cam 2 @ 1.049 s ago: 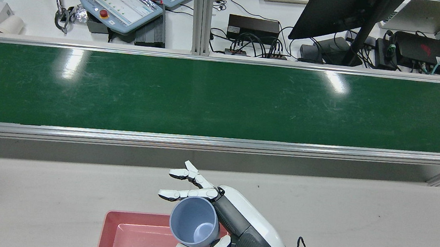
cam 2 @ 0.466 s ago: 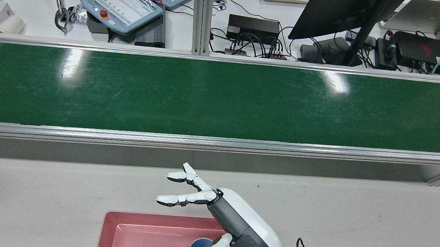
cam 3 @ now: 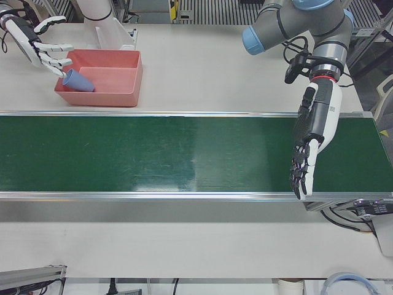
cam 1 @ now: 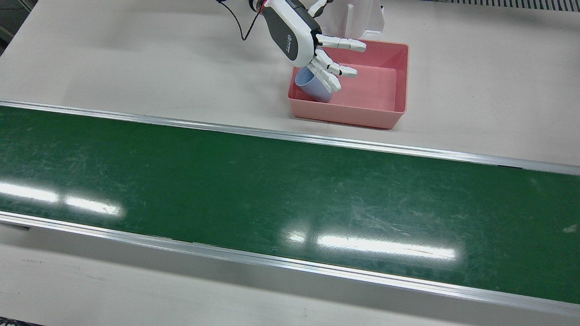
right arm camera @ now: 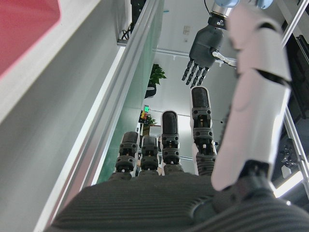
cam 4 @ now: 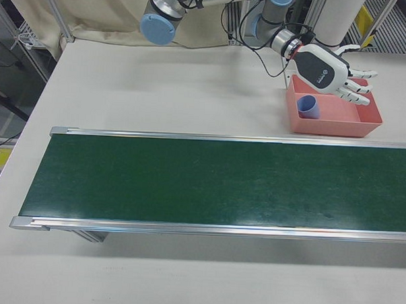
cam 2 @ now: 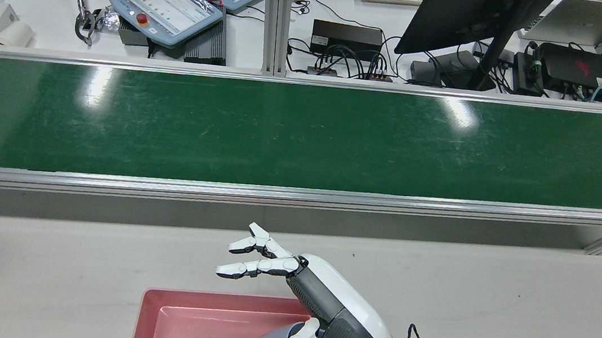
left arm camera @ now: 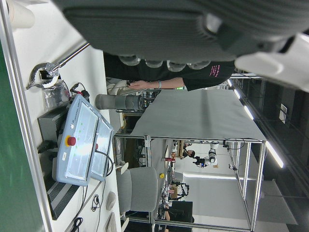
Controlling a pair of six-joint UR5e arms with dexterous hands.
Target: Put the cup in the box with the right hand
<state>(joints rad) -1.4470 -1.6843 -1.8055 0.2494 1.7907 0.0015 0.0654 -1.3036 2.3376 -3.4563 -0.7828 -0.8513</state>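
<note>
Over the pink box (cam 1: 401,81), at its end nearest the right arm, the right hand (cam 1: 312,50) hovers with fingers (cam 1: 342,44) spread wide and nothing in its grasp. The blue-grey cup (cam 1: 313,87) is inside the box, in that same corner, apart from the palm; whether any fingertip touches it cannot be told, since in the rear view the thumb crosses in front of the cup.

By the look of it the release is done and the placing step is all but complete. What remains, I judge, is to lift the hand clear, rising before swinging away so the spread fingers do not catch the cup's rim or the box wall.

The cup is not upright. It lies tipped, leaning against the box wall, its long axis slanted. In the front view its mouth points up and toward the view's left; in the right-front view the open mouth faces the camera. It may settle or roll a little, though the walls should contain it.

Far off at the conveyor belt's (cam 3: 153,153) other end, the left hand (cam 3: 309,144) hangs over the belt, fingers extended nearly level, holding nothing.
</note>
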